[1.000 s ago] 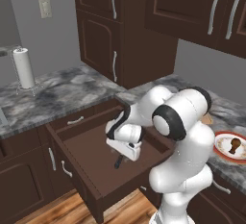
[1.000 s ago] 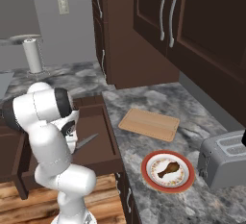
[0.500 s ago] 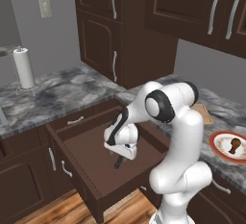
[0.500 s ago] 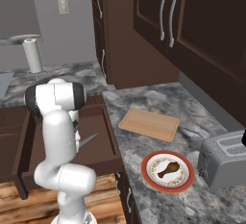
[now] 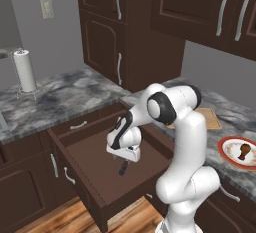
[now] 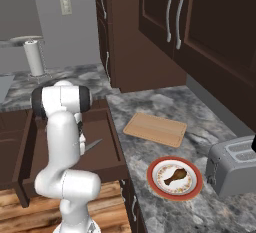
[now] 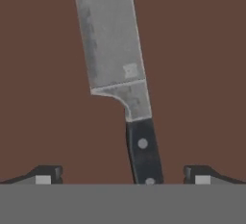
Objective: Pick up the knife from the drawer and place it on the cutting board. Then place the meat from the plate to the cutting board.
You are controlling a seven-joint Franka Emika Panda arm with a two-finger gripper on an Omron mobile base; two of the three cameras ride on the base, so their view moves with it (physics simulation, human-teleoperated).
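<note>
In the left base view I see a paper towel roll (image 5: 24, 70) standing on the counter (image 5: 65, 99) at the far left. To the right of it the drawer (image 5: 95, 169) is pulled out wide. Inside it my gripper (image 5: 125, 158) hangs low over the brown bottom, and the knife (image 5: 122, 167) lies there just under it, its black handle showing below the hand. I see nothing else in the drawer.

In the hand view the knife (image 7: 120, 74) lies flat on the drawer bottom (image 7: 43, 74). Its grey blade points up in the picture and the handle runs down between my two fingertips (image 7: 45, 175). The jaws stand wide apart, one on each side of the handle, and they do not touch it.

Further right on the counter the cutting board (image 6: 155, 129) is bare. Just in front of it stands the plate (image 6: 175, 178), and the meat (image 6: 175, 176) lies in the middle of the plate. At the far right a toaster (image 6: 234, 164) stands close beside the plate.
</note>
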